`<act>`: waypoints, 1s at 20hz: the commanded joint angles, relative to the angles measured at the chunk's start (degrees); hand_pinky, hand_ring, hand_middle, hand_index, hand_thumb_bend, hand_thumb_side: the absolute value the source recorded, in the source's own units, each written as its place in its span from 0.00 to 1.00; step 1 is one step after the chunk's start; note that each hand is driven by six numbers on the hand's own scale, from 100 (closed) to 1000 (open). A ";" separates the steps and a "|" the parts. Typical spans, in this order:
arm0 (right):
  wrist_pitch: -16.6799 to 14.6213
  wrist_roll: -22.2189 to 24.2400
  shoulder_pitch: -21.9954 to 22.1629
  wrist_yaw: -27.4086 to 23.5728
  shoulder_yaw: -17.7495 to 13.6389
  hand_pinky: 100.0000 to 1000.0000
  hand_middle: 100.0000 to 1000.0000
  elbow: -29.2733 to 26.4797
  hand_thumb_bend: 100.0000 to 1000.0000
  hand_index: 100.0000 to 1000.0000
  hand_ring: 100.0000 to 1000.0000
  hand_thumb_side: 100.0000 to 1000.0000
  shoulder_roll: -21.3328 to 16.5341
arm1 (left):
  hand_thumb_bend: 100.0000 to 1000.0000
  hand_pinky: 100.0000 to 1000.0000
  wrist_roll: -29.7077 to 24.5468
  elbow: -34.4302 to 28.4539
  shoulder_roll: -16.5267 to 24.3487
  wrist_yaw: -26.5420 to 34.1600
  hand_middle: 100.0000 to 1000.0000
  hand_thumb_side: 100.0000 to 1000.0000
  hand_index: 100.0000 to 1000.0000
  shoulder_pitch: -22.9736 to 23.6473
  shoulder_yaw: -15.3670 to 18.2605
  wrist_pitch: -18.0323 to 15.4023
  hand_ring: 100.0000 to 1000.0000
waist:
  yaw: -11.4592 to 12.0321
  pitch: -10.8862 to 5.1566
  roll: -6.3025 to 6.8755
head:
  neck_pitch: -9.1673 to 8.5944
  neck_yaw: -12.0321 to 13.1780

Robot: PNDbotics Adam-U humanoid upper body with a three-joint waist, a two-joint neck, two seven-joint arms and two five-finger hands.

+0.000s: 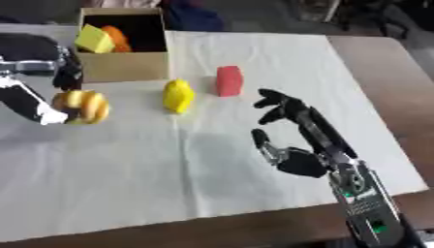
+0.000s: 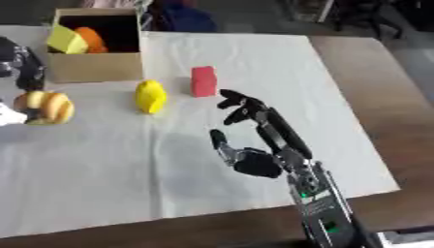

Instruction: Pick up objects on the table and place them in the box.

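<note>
A cardboard box [image 1: 127, 65] stands at the back left of the white cloth, holding a yellow block [image 1: 94, 39] and an orange thing [image 1: 118, 38]. My left hand [image 1: 53, 80] is at the left edge, curled round a tan, ridged bread-like thing [image 1: 82, 106] held above the cloth, just in front of the box. A yellow object [image 1: 178, 95] and a red block [image 1: 228, 80] stand on the cloth, right of the box. My right hand [image 1: 301, 140] hovers open at centre right, fingers stretched toward the red block, holding nothing.
The white cloth [image 1: 169, 164] covers most of a brown table [image 1: 381, 68], whose bare wood shows on the right and along the front edge. Dark items and chairs lie beyond the far edge.
</note>
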 commanded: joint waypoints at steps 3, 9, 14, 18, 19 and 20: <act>-0.13 0.12 -0.29 -0.34 -0.08 0.68 0.73 -0.48 0.08 0.94 0.61 0.43 -0.54 | 0.30 0.67 3.30 10.54 -4.78 -11.09 0.41 0.18 0.56 -6.18 4.27 -5.29 0.46 | -0.57 -1.88 0.76 | -0.14 0.26; -0.22 0.45 -0.37 -0.81 0.42 0.68 0.73 -0.42 0.07 0.94 0.61 0.44 -0.11 | 0.25 0.68 22.47 22.40 -11.48 -26.68 0.44 0.11 0.60 -9.95 9.12 -0.44 0.48 | -1.59 -1.67 0.38 | -0.13 1.24; -0.32 0.74 -0.43 -1.14 0.74 0.68 0.73 -0.40 0.07 0.94 0.61 0.45 0.19 | 0.22 0.69 37.19 28.40 -14.53 -32.01 0.47 0.05 0.64 -11.26 12.01 5.28 0.50 | -2.36 -1.35 0.10 | -0.35 1.82; -0.37 0.90 -0.49 -1.32 0.90 0.68 0.73 -0.39 0.06 0.94 0.61 0.45 0.38 | 0.26 0.73 42.79 31.19 -15.64 -33.15 0.67 0.04 0.83 -11.54 12.55 7.67 0.61 | -2.78 -1.15 0.00 | -0.47 2.03; -0.38 0.92 -0.49 -1.36 0.93 0.68 0.73 -0.38 0.05 0.94 0.61 0.46 0.42 | 0.27 0.73 43.14 31.70 -15.83 -33.42 0.70 0.04 0.86 -11.57 12.62 7.91 0.62 | -2.88 -1.12 -0.02 | -0.51 2.06; -0.39 0.94 -0.49 -1.40 0.96 0.68 0.73 -0.37 0.05 0.94 0.61 0.46 0.45 | 0.28 0.74 43.39 32.11 -16.01 -33.64 0.72 0.04 0.88 -11.57 12.74 8.12 0.63 | -2.97 -1.09 -0.04 | -0.55 2.09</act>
